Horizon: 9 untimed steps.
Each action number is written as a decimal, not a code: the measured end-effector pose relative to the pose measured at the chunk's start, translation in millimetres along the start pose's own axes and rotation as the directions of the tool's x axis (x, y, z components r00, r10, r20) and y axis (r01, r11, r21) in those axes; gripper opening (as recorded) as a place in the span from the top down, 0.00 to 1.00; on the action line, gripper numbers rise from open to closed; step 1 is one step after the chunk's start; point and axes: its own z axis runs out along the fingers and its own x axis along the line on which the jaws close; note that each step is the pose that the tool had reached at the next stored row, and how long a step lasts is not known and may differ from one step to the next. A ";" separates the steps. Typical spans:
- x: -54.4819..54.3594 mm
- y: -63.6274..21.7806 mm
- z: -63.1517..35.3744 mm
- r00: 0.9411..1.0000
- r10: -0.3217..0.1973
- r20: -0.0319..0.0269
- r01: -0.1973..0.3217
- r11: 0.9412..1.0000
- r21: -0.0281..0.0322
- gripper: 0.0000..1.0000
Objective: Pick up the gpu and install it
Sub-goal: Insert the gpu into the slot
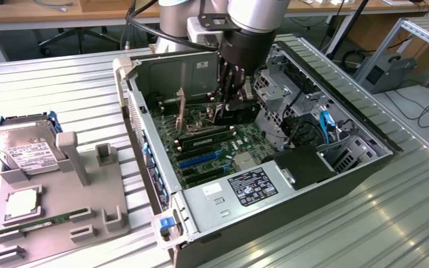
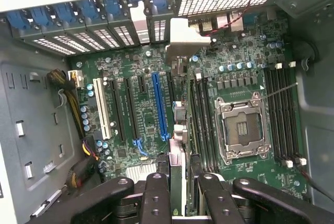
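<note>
My gripper (image 2: 179,181) is shut on the gpu (image 2: 178,130), a thin card seen edge-on between the two black fingers (image 2: 156,192). Its silvery end bracket (image 2: 182,38) points toward the case's rear slot covers. The card hangs just above the green motherboard (image 2: 141,78), between the long blue slot (image 2: 159,106) and the memory slots. In the exterior view the gripper (image 1: 233,99) reaches down into the open computer case (image 1: 274,212), and the gpu (image 1: 228,109) shows beneath its fingers.
A CPU socket (image 2: 241,130) and a white slot (image 2: 104,114) flank the card. A labelled power supply (image 1: 252,187) fills the case's near end. Outside, a grey holder (image 1: 58,223) carries a hard drive (image 1: 20,148), a CPU (image 1: 22,204) and a green RAM stick (image 1: 43,222).
</note>
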 end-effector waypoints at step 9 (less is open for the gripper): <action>0.0 0.0 0.3 1.000 -0.016 0.000 0.016 1.000 0.000 0.74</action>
